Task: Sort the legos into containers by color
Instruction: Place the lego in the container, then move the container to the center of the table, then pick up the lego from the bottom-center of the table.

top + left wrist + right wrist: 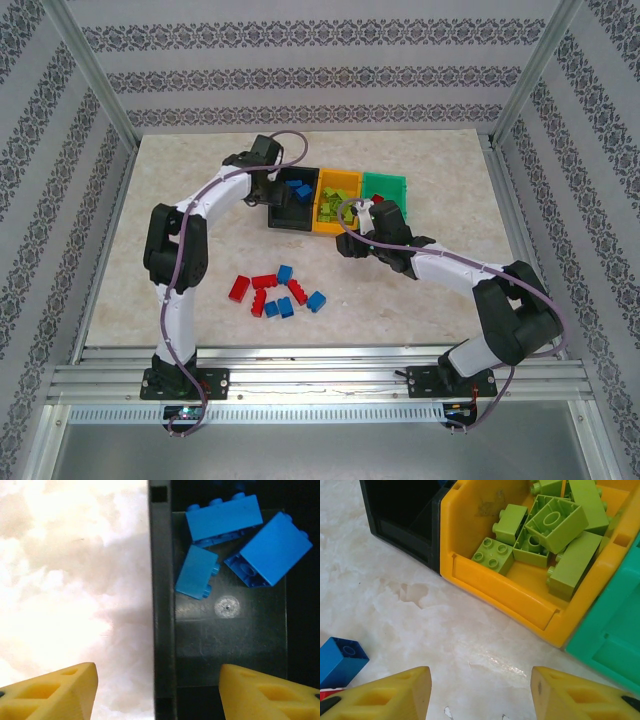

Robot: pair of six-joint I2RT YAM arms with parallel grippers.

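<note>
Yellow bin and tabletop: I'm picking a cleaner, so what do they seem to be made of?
Yellow bin: moulded plastic, judging by its rounded edges and even colour. The finish is semi-gloss, with dark scuffs on the inner wall.
Tabletop: marble-patterned and polished, since it mirrors light near the bin. Whether it is real stone or printed laminate, I cannot tell.

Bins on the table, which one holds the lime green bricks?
The orange-yellow middle bin; the black bin beside it holds blue bricks.
</note>
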